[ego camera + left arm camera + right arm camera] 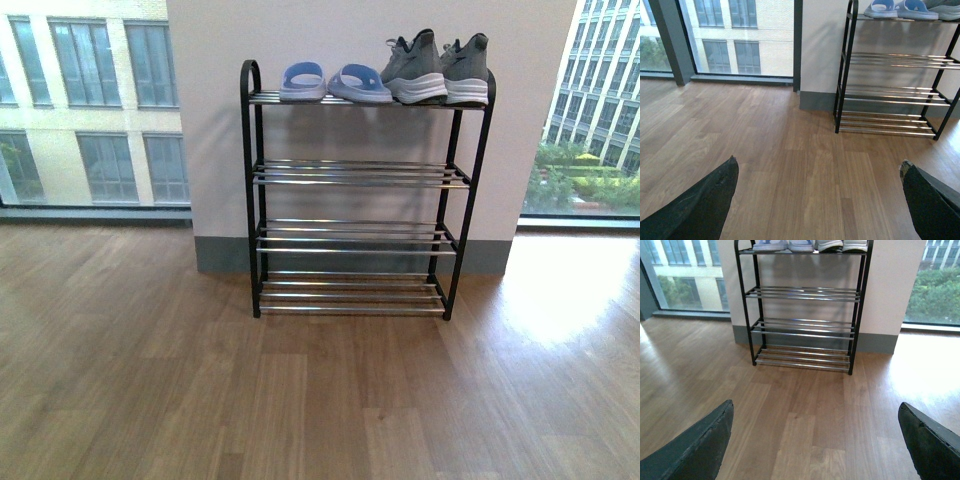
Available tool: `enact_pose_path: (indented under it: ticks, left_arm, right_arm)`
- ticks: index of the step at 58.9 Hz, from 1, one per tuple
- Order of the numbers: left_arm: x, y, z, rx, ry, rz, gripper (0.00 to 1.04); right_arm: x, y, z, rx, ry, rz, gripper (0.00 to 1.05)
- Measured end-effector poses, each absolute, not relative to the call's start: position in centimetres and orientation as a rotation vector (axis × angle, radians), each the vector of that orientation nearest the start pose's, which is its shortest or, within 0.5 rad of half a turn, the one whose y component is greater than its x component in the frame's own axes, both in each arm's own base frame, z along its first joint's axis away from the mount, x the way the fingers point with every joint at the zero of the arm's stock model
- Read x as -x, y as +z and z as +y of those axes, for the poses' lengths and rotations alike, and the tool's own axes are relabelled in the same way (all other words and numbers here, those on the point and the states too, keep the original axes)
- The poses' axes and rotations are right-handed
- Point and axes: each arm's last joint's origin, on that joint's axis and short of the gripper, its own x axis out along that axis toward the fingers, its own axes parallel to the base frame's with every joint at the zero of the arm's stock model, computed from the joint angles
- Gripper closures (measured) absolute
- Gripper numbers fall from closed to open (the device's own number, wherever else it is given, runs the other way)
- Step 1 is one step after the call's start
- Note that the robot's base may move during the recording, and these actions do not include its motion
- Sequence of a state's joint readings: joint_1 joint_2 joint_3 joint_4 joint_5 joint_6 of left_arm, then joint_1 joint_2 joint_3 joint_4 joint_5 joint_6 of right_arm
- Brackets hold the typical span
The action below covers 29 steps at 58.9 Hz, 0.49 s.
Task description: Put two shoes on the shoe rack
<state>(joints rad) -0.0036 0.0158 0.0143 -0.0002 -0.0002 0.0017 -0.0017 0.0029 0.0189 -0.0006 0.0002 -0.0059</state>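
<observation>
Near the bottom edges of both wrist views, the left gripper (817,200) and right gripper (815,440) are spread wide, holding nothing. Wooden floor (320,400) fills the lower frame. At centre stands the black shoe rack (355,240); on its top shelf, pale blue slides (335,82) left, grey sneakers (437,68) right. Behind, a white wall (330,30) between windows (90,100).

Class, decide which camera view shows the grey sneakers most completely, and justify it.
The front view: both grey sneakers stand whole on the shoe rack's top shelf. The left wrist view catches only a sliver of one at its edge; the right wrist view shows just their white soles.
</observation>
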Motion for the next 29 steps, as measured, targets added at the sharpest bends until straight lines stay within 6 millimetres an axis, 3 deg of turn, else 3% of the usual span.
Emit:
enact_pose_path:
  ticks: [29]
  left_arm:
    - [-9.78, 16.71, -0.03, -0.002, -0.003, 0.002, 0.09]
  right_arm:
    - [-9.67, 16.97, -0.02, 0.006, -0.002, -0.015, 0.09]
